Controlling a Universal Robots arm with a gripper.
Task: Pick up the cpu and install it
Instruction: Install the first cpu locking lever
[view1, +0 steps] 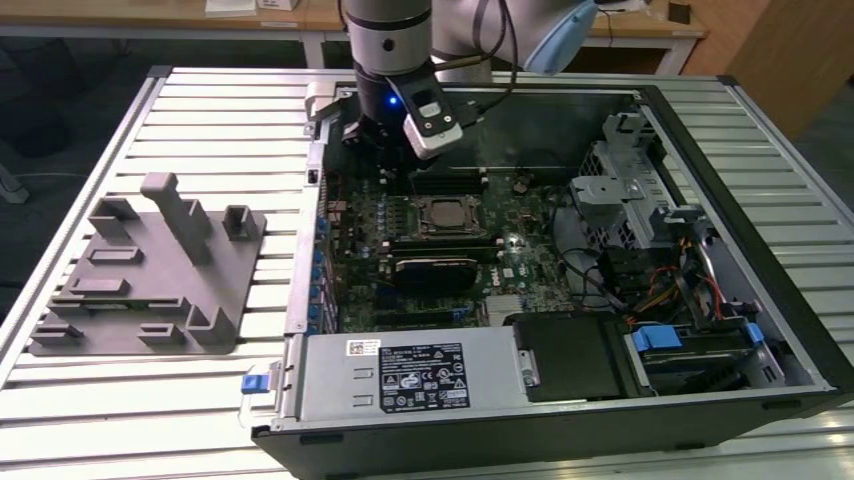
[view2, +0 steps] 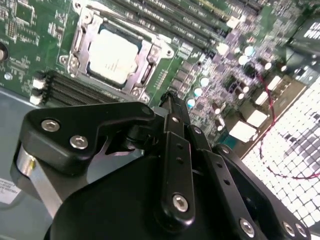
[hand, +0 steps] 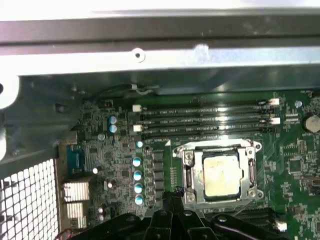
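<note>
The cpu (view1: 441, 213) lies flat in its socket on the green motherboard (view1: 527, 245) inside the open computer case. Its pale top with a darker rim shows inside the metal socket frame in both wrist views (view2: 112, 55) (hand: 220, 172). My gripper (view1: 404, 183) hangs over the board, just off the socket toward the exterior view's left and the case's far wall. Its black fingers (view2: 171, 107) are shut together with nothing between them, and their tip (hand: 173, 194) points at the board beside the socket, apart from the cpu.
A grey plastic fixture tray (view1: 147, 270) stands on the slatted table left of the case. A black heatsink block (view1: 434, 268) sits nearer than the socket. Memory slots (hand: 205, 120) run along its far side. Drive cage (view1: 627, 190) and cables crowd the case's right.
</note>
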